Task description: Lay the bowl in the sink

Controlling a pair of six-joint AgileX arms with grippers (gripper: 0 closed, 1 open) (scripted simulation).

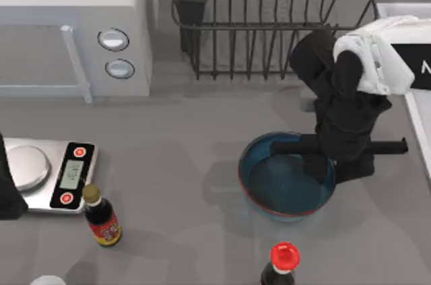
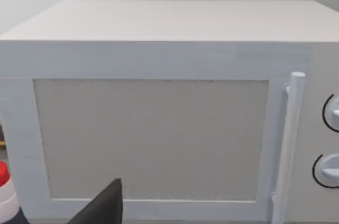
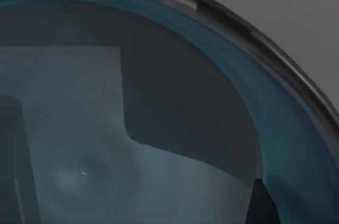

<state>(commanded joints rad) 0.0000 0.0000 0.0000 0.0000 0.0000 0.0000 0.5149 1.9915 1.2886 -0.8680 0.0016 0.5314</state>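
The right gripper [image 1: 322,164] is down at the right wall of the bowl [image 1: 279,187], which sits on the table near the sink [image 1: 419,123]; whether its fingers are closed, I cannot tell. Step: grasping; next, lift it rightward

The bowl [image 1: 283,187] is deep blue outside with a thin reddish-brown rim and a darker teal inside. The counter [image 1: 175,157] is plain grey. The microwave [image 1: 74,22] is white, the dish rack [image 1: 269,22] black wire. One bottle [image 1: 102,216] wears a red label; another [image 1: 281,265] has a red cap.
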